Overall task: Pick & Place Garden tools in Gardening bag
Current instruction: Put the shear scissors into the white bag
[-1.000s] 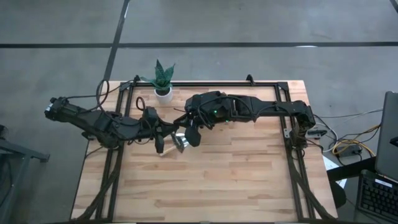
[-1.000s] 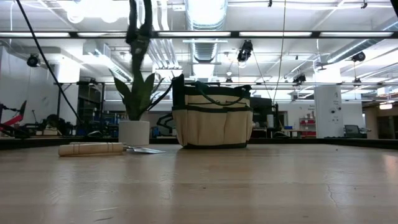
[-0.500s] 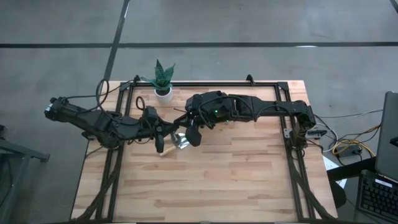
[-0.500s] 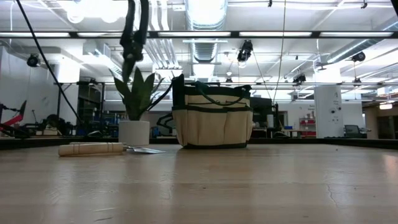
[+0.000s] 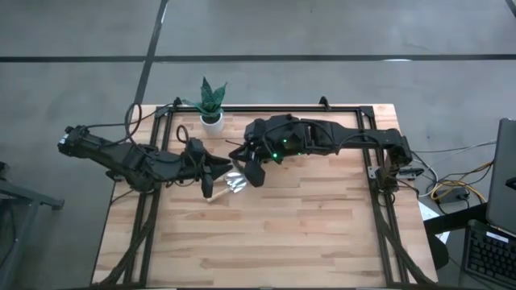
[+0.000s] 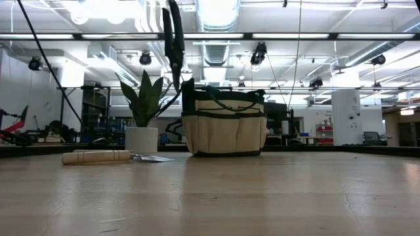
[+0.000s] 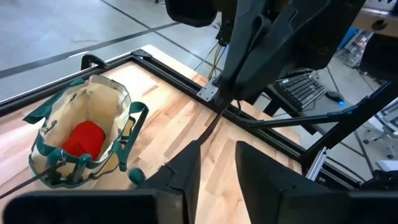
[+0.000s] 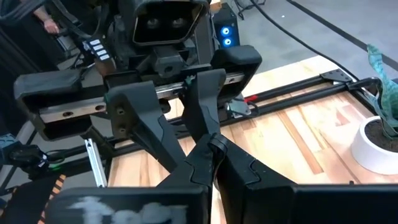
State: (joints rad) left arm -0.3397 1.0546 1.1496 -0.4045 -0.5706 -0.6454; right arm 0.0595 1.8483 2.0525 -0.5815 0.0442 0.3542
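Observation:
The tan gardening bag [image 6: 224,124] with green trim stands upright on the table; the left wrist view [image 7: 81,134] shows a red soft item [image 7: 84,138] inside it. A wooden-handled trowel [image 6: 98,156] lies flat on the table, below and between the two grippers in the high view [image 5: 224,190]. My right gripper [image 5: 255,172] is shut on a dark, thin tool, seemingly pruning shears [image 6: 174,46], held high beside the bag. My left gripper [image 7: 217,171] is open and empty, level with the right one and facing it [image 5: 214,177]. My right gripper pinches the dark shears between its two fingers [image 8: 193,174]; the fingers themselves hide which part they hold. The shears hang below the fingers, clear of the table, and their thin lower end [image 7: 208,127] points down left of the bag's rim.
A green plant in a white pot [image 6: 141,121] stands left of the bag near the table's far edge [image 5: 211,113]. A black frame rail [image 5: 266,109] runs around the table top. Bare wood lies toward the near and right edges.
My right gripper has stayed almost in place while the dark shears in it have swung toward the table's right, from in front of the plant to just left of the bag's rim, still high above the table. My left gripper and the trowel have stayed where they were.

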